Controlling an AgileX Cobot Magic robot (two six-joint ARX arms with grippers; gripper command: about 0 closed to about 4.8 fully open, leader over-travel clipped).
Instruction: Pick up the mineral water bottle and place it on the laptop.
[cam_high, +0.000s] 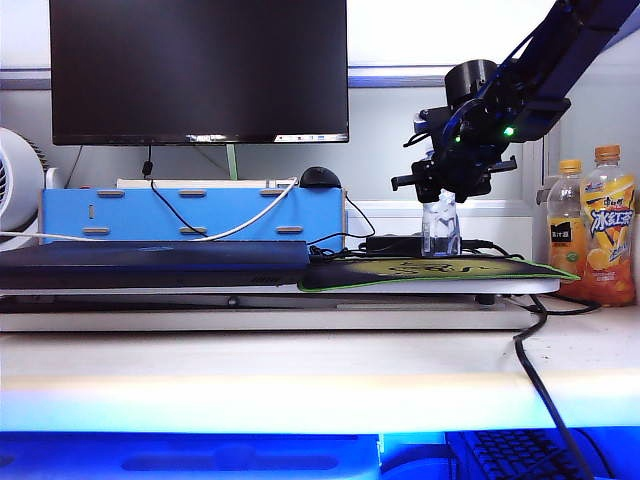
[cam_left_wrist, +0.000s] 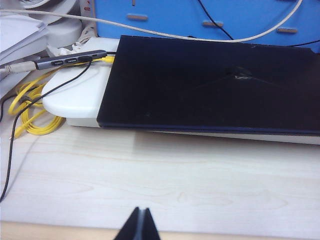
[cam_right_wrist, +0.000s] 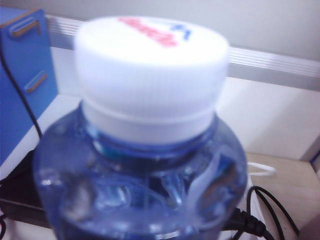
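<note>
The mineral water bottle (cam_high: 440, 230) stands upright on the black-and-green mouse pad (cam_high: 430, 270), right of the laptop. It is clear and bluish with a white cap (cam_right_wrist: 150, 75), and it fills the right wrist view. My right gripper (cam_high: 441, 192) comes down from the upper right and sits around the bottle's neck and shoulder. Its fingers are hidden, so their grip does not show. The laptop (cam_high: 150, 262) (cam_left_wrist: 210, 85) lies closed and flat on a white stand (cam_left_wrist: 80, 95). My left gripper (cam_left_wrist: 141, 215) is shut and empty, held up short of the desk's front edge.
A large black monitor (cam_high: 200, 70) and a blue box (cam_high: 190, 215) stand behind the laptop, with a mouse (cam_high: 320, 178) on the box. Two orange-capped drink bottles (cam_high: 590, 230) stand at the far right. A black cable (cam_high: 540, 380) runs off the desk front; yellow cable (cam_left_wrist: 30, 115) lies left of the stand.
</note>
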